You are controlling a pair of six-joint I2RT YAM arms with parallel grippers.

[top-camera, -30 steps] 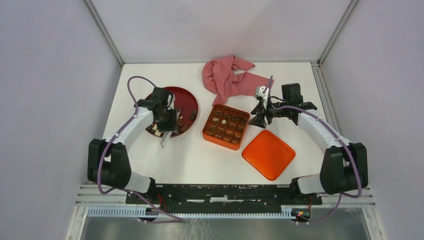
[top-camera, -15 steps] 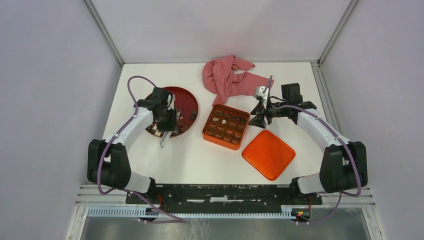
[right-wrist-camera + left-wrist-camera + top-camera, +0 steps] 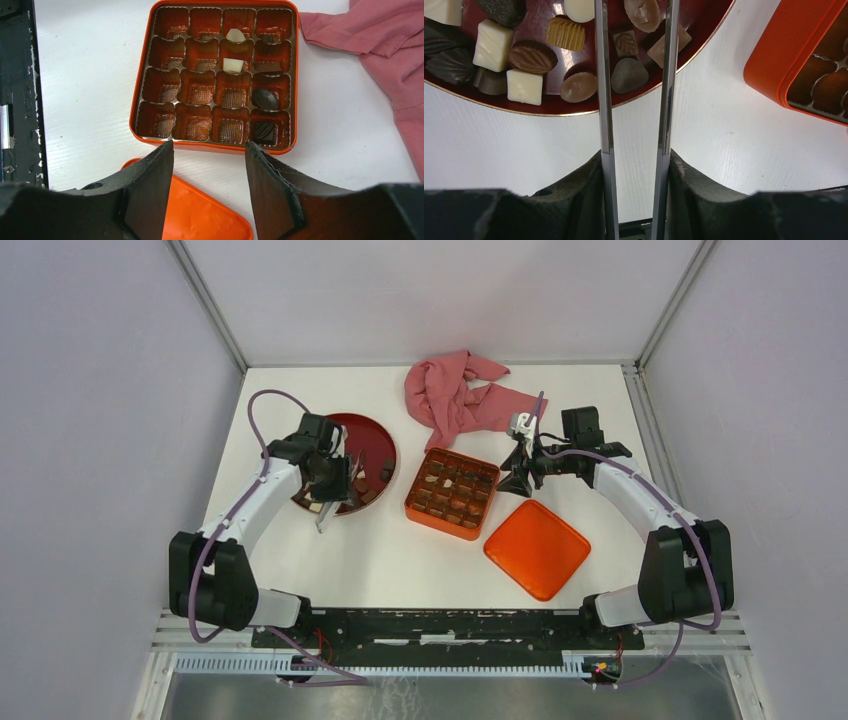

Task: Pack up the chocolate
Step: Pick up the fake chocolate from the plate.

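Left gripper [image 3: 634, 50] is sitting over the near edge of the dark-red plate [image 3: 549, 95], its two long thin metal blades parallel with a narrow gap between them. A couple of pieces of chocolate [image 3: 629, 75] lie in that gap on the plate, but neither blade seems to be pressing on them. The blade tips run out of the wrist view, so I can't see what's going on right at the ends.

Most of the chocolate is on that plate: a mix of dark, tan and cream bits bunched toward the near rim.

Over on the other side, the right gripper [image 3: 209, 150] hangs partly open with nothing in it, just to the right of the orange tin [image 3: 140, 75]. Six cells of the tin have pieces in them: two cream ones in one column and four dark ones in the column nearest the pink cloth [image 3: 455, 395].

An orange lid [image 3: 537, 548] lies flat on the white table [image 3: 400, 560], just beside the tin.
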